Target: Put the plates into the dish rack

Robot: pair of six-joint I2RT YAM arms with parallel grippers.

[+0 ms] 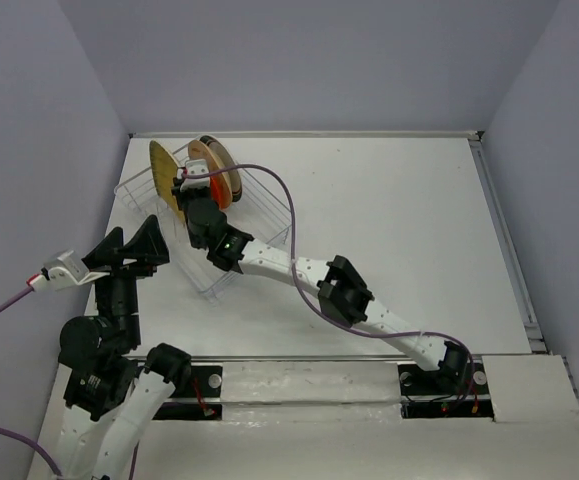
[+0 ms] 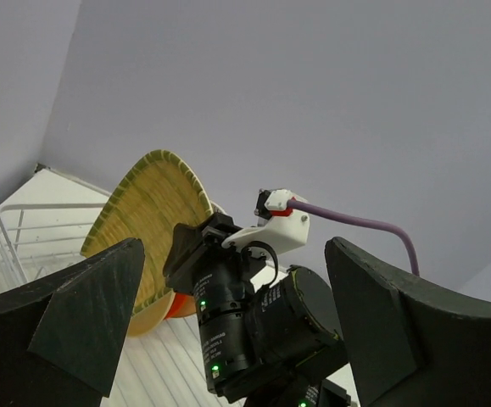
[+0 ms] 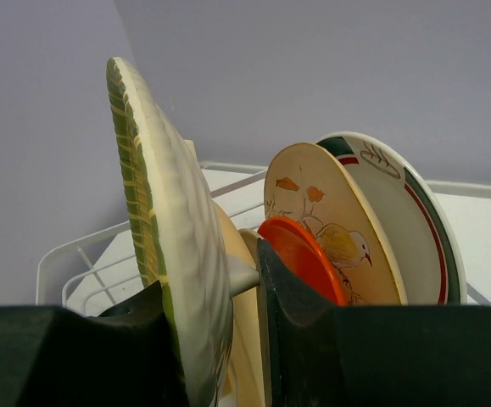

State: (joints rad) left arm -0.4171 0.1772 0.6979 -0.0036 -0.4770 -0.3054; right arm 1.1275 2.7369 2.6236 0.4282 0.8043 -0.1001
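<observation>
The white wire dish rack (image 1: 272, 212) stands at the table's far left. Several plates stand on edge in it: a white plate with a green rim (image 3: 415, 229), a cream plate with a bird (image 3: 313, 208), an orange-red plate (image 3: 300, 254) and a tan plate (image 3: 243, 331). My right gripper (image 1: 191, 188) reaches into the rack. Its fingers (image 3: 292, 305) are shut on the yellow woven plate (image 3: 173, 246), which stands upright at the left of the row (image 1: 161, 172). My left gripper (image 1: 132, 245) is open and empty, raised left of the rack. It looks at the yellow plate (image 2: 147, 203).
The right arm (image 1: 349, 295) stretches diagonally from its base at the near right across to the rack. A purple cable (image 1: 284, 215) loops over the rack's right side. The left wall stands close behind the rack and the left arm.
</observation>
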